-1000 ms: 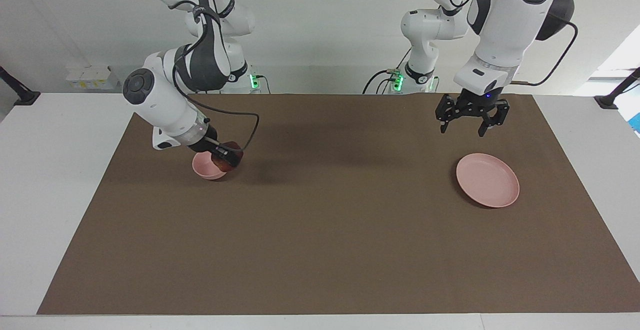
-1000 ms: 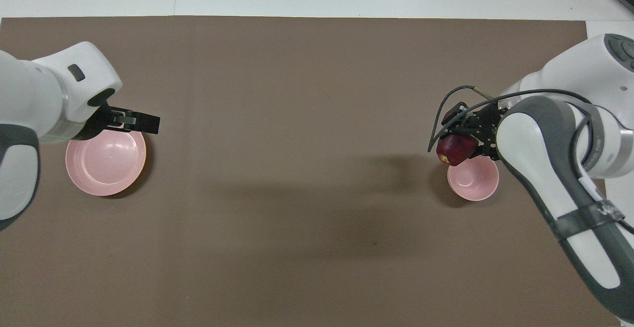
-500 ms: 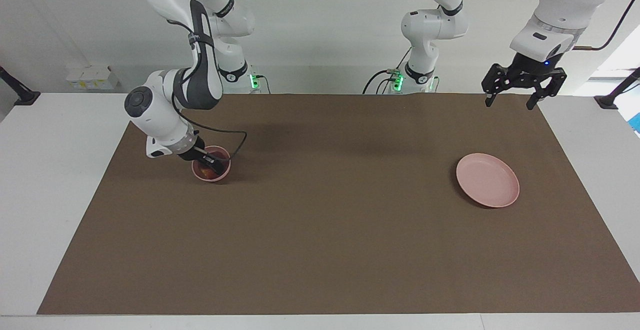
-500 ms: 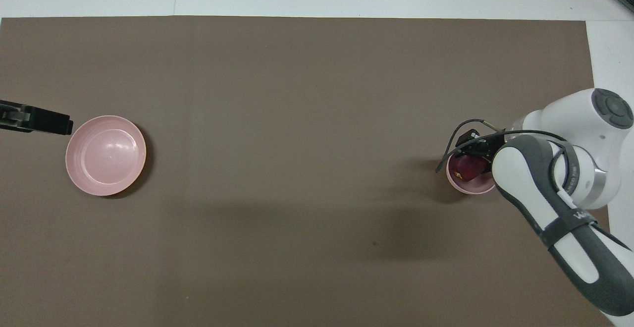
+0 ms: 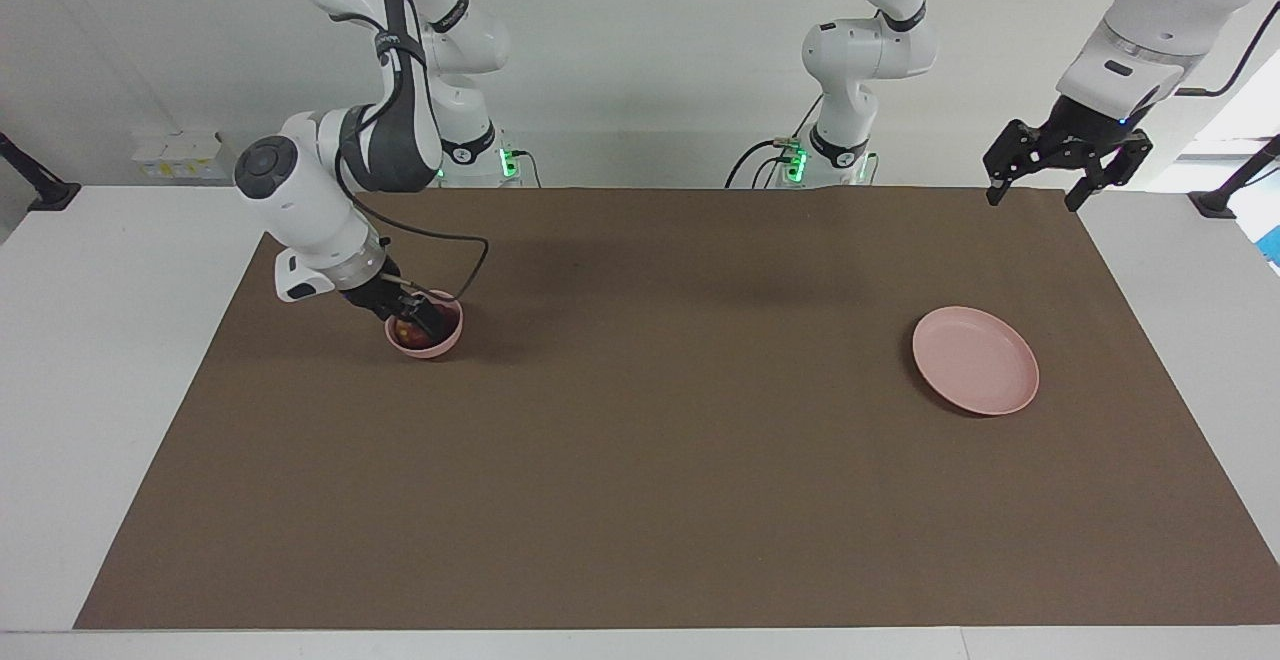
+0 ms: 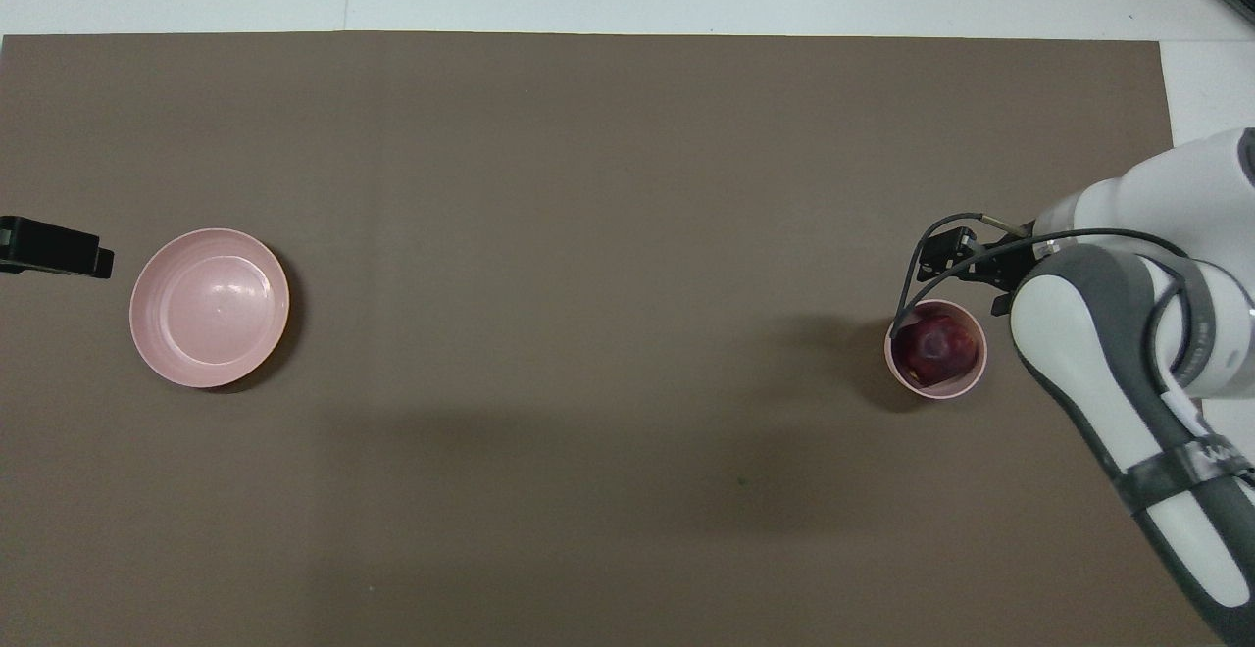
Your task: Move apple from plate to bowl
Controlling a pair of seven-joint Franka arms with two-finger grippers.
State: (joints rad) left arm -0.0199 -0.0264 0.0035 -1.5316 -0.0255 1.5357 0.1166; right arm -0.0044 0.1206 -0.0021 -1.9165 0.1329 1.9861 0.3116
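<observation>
Apple first: where?
— Down inside the bowl, dark red against the pale pink wall, resting on the bottom. Seen nearly whole from overhead, only the looping cable across its edge.

Bowl itself?
— Upright on the brown mat, toward the right arm's end of the table, well apart from the plate.

Right gripper?
— Tilted down at the bowl's rim, on the side nearer the robots' wrist cable, its black tip just over the edge in the facing view. From overhead, set just beside the rim rather than over the fruit.

Open or clenched?
— Open, tip largely masked by the white wrist and the looping cable. No sign of anything carried, though. Not touching the rim, only hovering above it.

And the plate?
— Flat on the mat toward the left arm's end, bare pink surface showing, nothing on it.

Left gripper?
— Raised high, hanging over the mat's edge on the left arm's side, clear of the plate. Jaws spread wide, pointing down, nothing between them, touching nothing. Waiting, by the look of it.

Same in the overhead view?
— Only a black tip of that gripper at the frame's edge, beside the plate with bare mat showing between the two.
</observation>
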